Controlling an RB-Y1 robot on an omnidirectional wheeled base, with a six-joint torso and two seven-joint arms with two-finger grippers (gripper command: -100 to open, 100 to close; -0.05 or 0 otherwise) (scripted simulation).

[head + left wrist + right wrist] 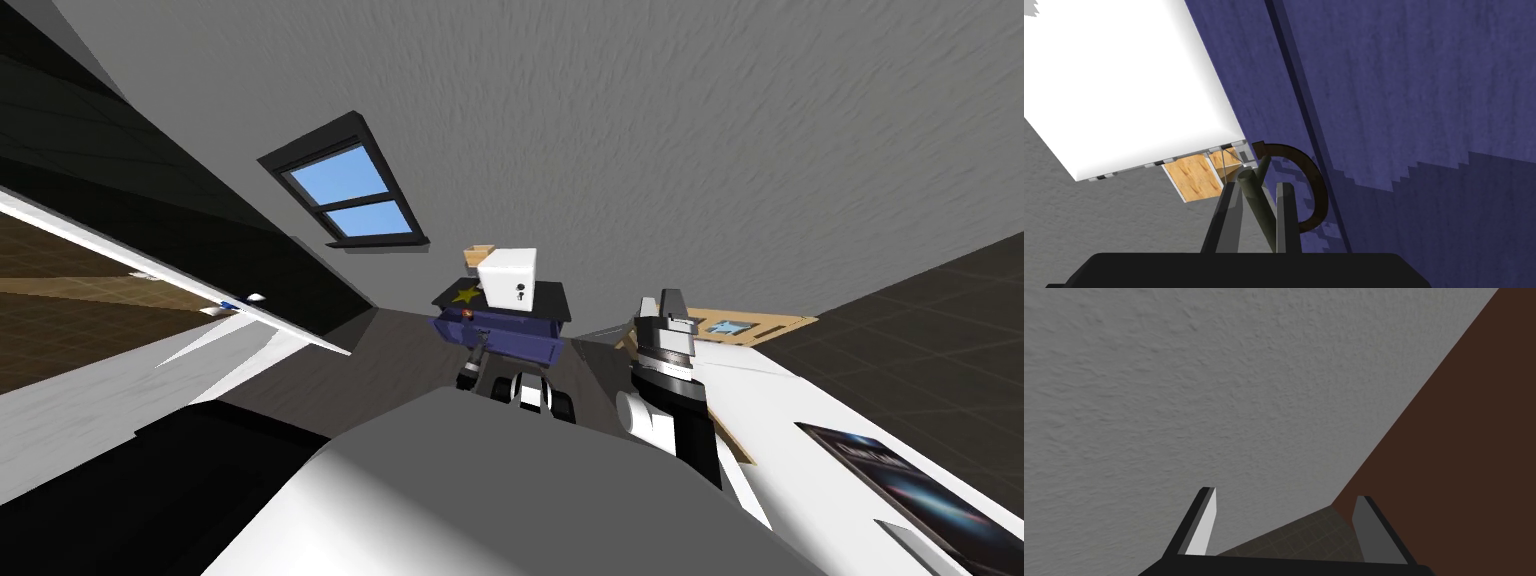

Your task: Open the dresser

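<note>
Purple-blue dresser (505,342) with a dark top stands just ahead of the robot against the grey wall (700,150), with a white box (508,280) on top. The left gripper (1259,186) is clenched on the olive stem of the curved brown handle (1320,192) on the dresser's front. The right gripper (1286,500), fingers spread wide, is raised to the dresser's right.

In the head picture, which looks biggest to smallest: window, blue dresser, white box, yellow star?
1. window
2. blue dresser
3. white box
4. yellow star
By looks alone; their distances from the camera differ.
</note>
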